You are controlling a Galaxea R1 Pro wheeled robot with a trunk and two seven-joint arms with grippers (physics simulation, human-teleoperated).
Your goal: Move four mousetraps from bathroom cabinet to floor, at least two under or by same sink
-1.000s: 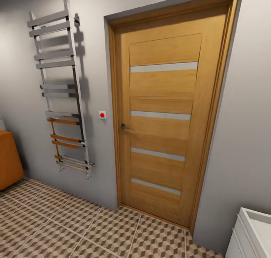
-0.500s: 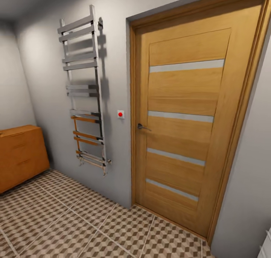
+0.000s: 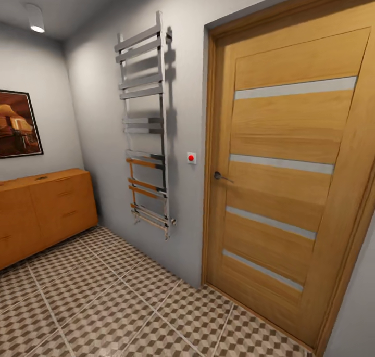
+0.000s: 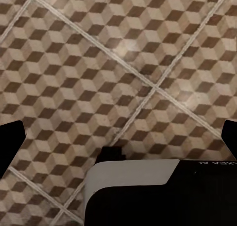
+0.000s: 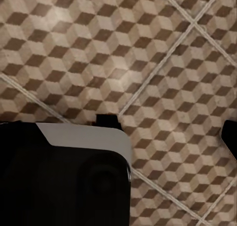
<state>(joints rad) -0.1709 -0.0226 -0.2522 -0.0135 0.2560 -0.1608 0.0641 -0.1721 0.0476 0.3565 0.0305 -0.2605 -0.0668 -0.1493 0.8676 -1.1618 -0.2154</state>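
The orange-brown wooden cabinet (image 3: 47, 211) stands against the left wall in the head view, its drawers closed. The cube-patterned bathroom floor (image 3: 104, 305) spreads out in front of it. Mousetraps are in view on top of the cabinet, and the sink is out of view. My left gripper (image 4: 118, 137) hangs open above bare floor tiles (image 4: 123, 53), its dark fingertips (image 4: 11, 142) at the picture's two sides with nothing between them. My right gripper (image 5: 118, 132) is also open over the tiles (image 5: 123, 48), holding nothing.
A closed wooden door (image 3: 291, 180) with a lever handle (image 3: 221, 177) fills the right wall. A chrome towel rail (image 3: 146, 123) hangs beside it, and a small red button (image 3: 191, 158) sits between them. A framed picture (image 3: 18, 123) hangs above the cabinet.
The head view has swung left: the door and towel rail slide right, the cabinet and picture come into view, and the white basin corner leaves at the right.
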